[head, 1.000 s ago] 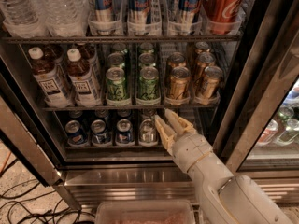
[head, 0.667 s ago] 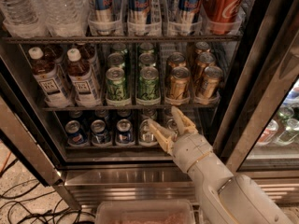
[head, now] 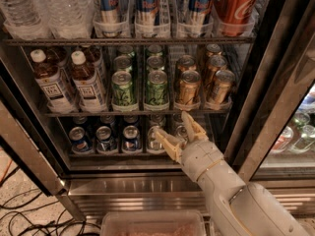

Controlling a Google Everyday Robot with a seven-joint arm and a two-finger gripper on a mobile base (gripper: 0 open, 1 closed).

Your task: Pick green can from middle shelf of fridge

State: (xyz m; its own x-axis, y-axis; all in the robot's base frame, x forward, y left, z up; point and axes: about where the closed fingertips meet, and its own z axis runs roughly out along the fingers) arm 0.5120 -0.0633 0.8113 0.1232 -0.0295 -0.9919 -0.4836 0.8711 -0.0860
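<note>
Gripper [head: 173, 127] is spread and holds nothing. It sits in front of the bottom shelf's right half, just under the front rail of the middle shelf [head: 98, 114]. The upper fingertip reaches rail level and the lower finger overlaps a silver can [head: 153, 140] on the bottom shelf.

Around it:
- Middle shelf, left to right: two tea bottles [head: 69, 85] with white caps, two lanes of green cans, then two lanes of gold-brown cans [head: 204, 86]. Each lane has a clear tray and more cans queued behind the front one.
- Top shelf: water bottles [head: 54, 9] at the left edge, tall blue cans [head: 147, 4] in the middle, a red cola can [head: 236, 4] in the right corner.
- Bottom shelf: small blue cans [head: 104, 138] left of the gripper.
- A plastic bin [head: 152, 224] sits below the steel sill of the fridge [head: 147, 188], with cables [head: 19, 215] on the floor to the left.
- The glass door [head: 290, 132] on the right is shut.

Room: the shelf front is open, with only the thin rail crossing it. The cans are packed tight side by side. The arm comes in from the lower right, near the right frame.

The target green can [head: 156, 88] fronts the right green lane, about mid-shelf. It is above and slightly left of the gripper, apart from it, with the rail between them. The other green can [head: 123, 88] is just beside it on the left, and a gold-brown can is on its right.
</note>
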